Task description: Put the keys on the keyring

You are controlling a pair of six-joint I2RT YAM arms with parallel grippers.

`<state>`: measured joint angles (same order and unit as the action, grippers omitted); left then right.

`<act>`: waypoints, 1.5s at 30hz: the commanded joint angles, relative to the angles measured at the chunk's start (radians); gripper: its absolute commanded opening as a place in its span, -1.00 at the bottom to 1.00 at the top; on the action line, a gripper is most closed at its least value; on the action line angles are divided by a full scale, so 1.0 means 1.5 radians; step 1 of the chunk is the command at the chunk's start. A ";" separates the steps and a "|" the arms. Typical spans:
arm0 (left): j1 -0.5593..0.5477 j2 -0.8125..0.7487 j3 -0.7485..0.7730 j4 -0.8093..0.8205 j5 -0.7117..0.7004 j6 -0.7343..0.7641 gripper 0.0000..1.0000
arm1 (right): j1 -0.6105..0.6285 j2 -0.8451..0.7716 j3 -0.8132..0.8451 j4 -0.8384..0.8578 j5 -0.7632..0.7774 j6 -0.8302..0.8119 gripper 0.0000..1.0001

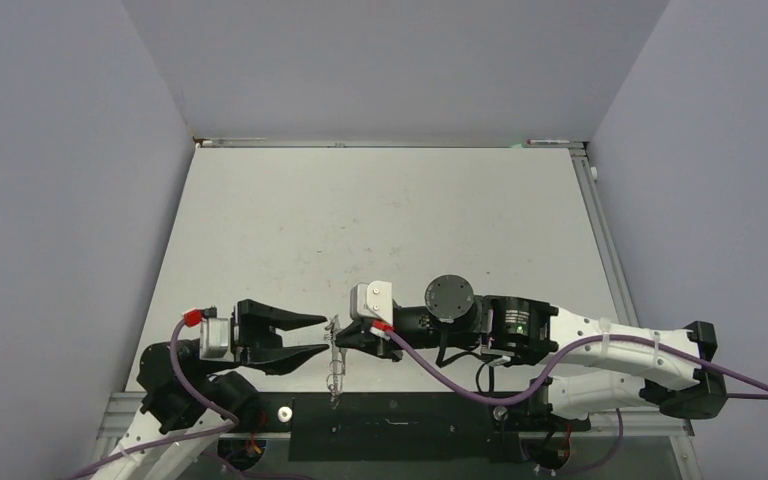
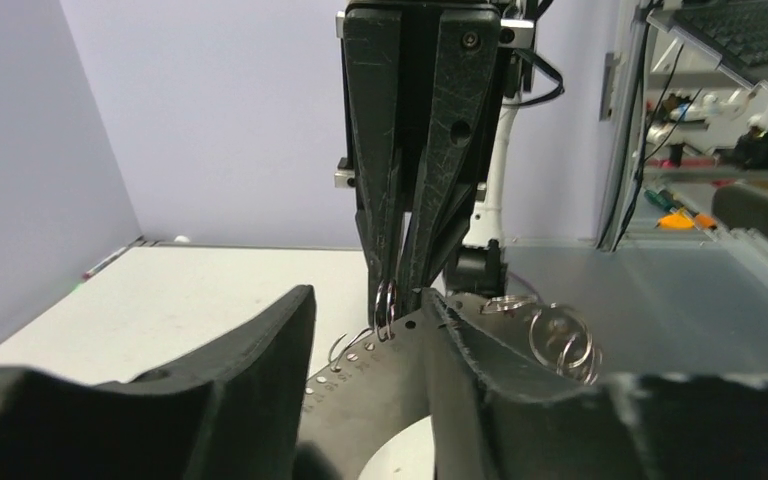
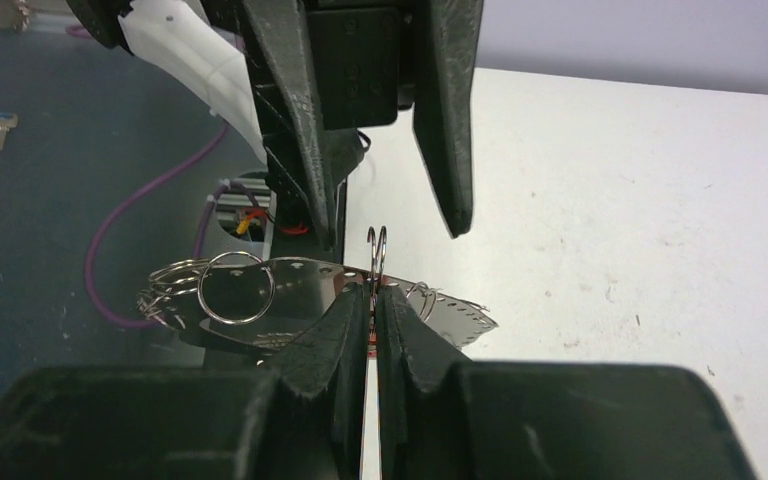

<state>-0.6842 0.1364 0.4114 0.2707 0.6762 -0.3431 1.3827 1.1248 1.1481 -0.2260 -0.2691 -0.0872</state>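
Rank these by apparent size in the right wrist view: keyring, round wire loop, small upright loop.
1. keyring
2. round wire loop on its left rim
3. small upright loop, though it is seen edge-on, so its true size may match the round one's.

You're looking at black on the left gripper [image 1: 326, 334] and right gripper [image 3: 372, 296]; the keyring [image 3: 305, 285] is pale grey, its rim dotted with small holes, its wire loops [image 3: 235, 288] silvery; purple cable [image 1: 440, 375], off-white faintly speckled table [image 1: 360, 220]

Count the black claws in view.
2. Left black claw: open, beside the flat pale grey hoop. Right black claw: shut on a small metal wire loop at its rim.
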 commanded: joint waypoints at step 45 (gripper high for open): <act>-0.054 0.197 0.110 -0.223 0.029 0.137 -0.39 | 0.047 0.208 0.342 -0.517 0.211 -0.089 -0.90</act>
<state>-0.7494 0.4206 0.5781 -0.1169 0.6907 -0.1226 1.4425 1.4433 1.6154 -1.0260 0.0101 -0.2173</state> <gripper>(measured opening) 0.308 0.063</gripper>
